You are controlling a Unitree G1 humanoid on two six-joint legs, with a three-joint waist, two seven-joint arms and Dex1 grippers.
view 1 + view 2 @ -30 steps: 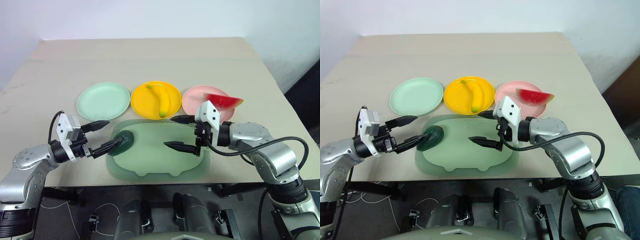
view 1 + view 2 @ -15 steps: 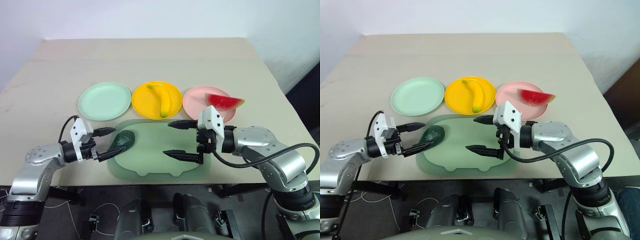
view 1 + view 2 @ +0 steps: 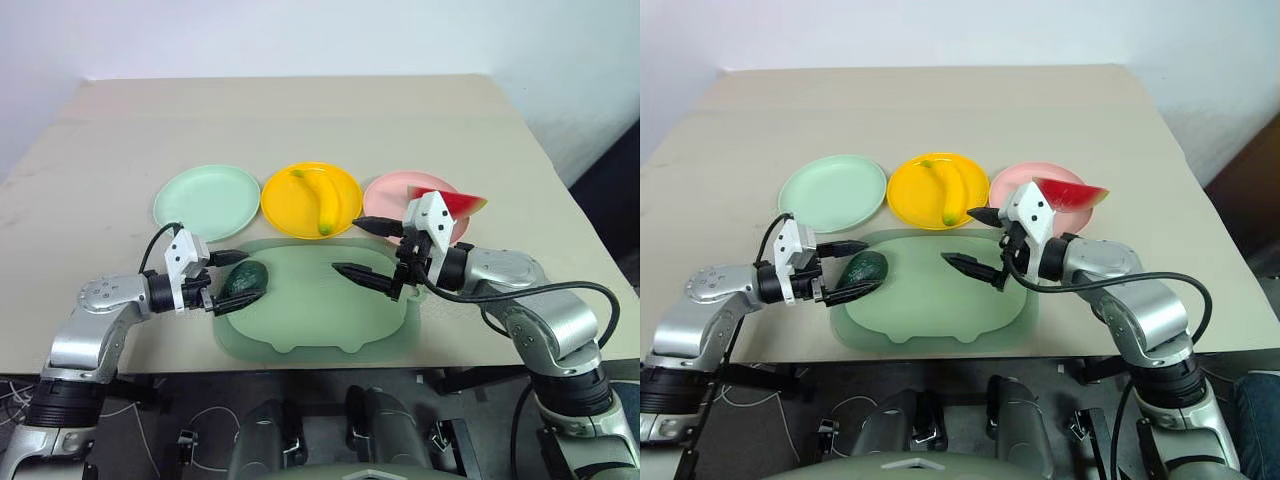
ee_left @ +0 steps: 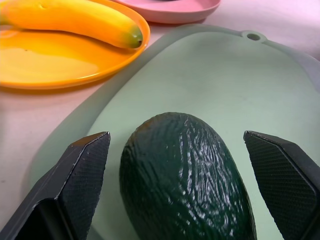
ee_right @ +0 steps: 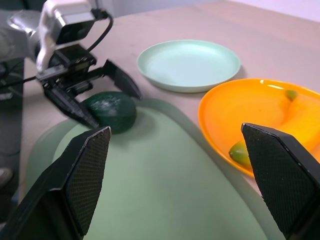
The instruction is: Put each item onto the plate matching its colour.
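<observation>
A dark green avocado (image 3: 243, 283) lies on the left end of the pale green mat (image 3: 320, 325). My left gripper (image 3: 245, 277) is open, one finger (image 4: 82, 170) on each side of the avocado (image 4: 185, 175) with a gap to both. The yellow banana (image 3: 322, 200) lies on the yellow plate (image 3: 275, 205). Partly hidden behind my right wrist, the red watermelon slice (image 3: 455, 203) rests on the pink plate (image 3: 385, 198). The mint green plate (image 3: 205, 200) holds nothing. My right gripper (image 3: 345, 244) hangs open and empty over the mat's right half, pointing left.
The three plates stand in a row just behind the mat on a beige table (image 3: 300, 120). The mat reaches close to the table's front edge. A white wall rises behind the table, and cables hang below its front edge.
My left gripper has come down and in toward the avocado, so its fingers now flank it. My right gripper has swung back toward the plates, still open.
</observation>
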